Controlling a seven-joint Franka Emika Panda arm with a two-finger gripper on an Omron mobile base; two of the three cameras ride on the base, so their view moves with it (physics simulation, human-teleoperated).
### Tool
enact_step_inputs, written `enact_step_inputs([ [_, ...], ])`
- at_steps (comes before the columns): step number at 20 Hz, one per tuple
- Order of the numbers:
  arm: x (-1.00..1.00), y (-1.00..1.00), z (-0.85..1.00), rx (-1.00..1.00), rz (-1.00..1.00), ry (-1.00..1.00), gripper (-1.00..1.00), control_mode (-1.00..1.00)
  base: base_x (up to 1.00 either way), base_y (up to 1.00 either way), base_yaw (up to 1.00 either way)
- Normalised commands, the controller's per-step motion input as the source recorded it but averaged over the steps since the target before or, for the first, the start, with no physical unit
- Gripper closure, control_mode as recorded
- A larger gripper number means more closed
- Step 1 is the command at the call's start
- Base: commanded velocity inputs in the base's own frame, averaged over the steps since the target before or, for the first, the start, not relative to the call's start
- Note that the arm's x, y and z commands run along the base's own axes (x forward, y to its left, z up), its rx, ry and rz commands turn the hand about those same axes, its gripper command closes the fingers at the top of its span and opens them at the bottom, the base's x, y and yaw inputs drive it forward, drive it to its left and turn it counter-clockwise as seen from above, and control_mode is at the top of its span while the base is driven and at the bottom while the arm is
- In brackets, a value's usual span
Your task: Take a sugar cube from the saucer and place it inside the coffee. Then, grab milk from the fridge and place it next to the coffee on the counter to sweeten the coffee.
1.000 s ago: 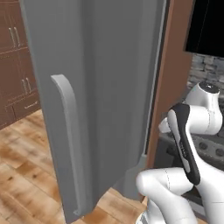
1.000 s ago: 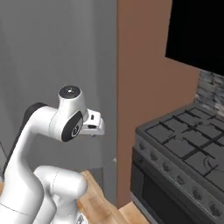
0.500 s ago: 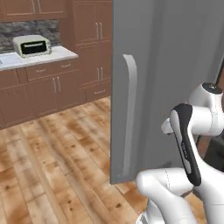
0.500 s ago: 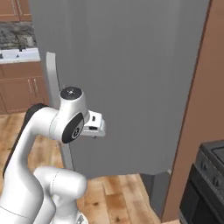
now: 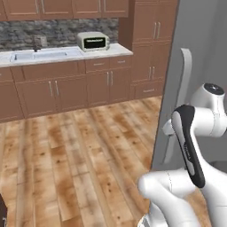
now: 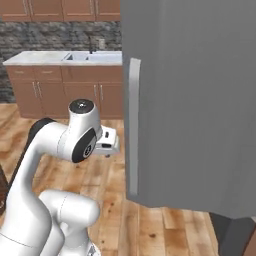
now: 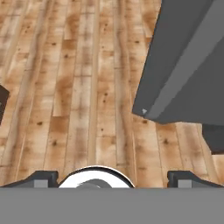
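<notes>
My gripper (image 7: 111, 178) hangs over bare wooden floor (image 7: 83, 78), its jaws spread wide with nothing between them; one dark fingertip (image 7: 41, 178) sits far out to one side and its partner far out to the other. The fridge (image 6: 200, 100) is right in front of me, its flat grey door swung out, the pale vertical handle (image 6: 133, 127) close beside my arm in the right base view. From my hand, I see the bottom corner of that door (image 7: 183, 70) standing over the floorboards. Across the room, the counter (image 5: 66, 54) runs along the back wall over brown cabinets (image 5: 75, 86), with a sink (image 5: 33, 55) set into it and a pale toaster oven (image 5: 93, 41) near its right end, well apart from me.
</notes>
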Motion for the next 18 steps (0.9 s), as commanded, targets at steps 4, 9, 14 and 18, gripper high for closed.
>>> enact_step_inputs([
  [4, 0.00, 0.00, 0.00, 0.00, 0.00, 0.00, -1.00, 1.00, 0.29, 0.86, 0.14],
  [9, 0.00, 0.00, 0.00, 0.00, 0.00, 0.00, -1.00, 1.00, 0.47, 0.74, 0.07],
  [14, 0.00, 0.00, 0.00, 0.00, 0.00, 0.00, -1.00, 1.00, 0.93, 0.10, -0.14],
  [18, 0.00, 0.00, 0.00, 0.00, 0.00, 0.00, -1.00, 1.00, 1.00, 0.02, -0.17],
])
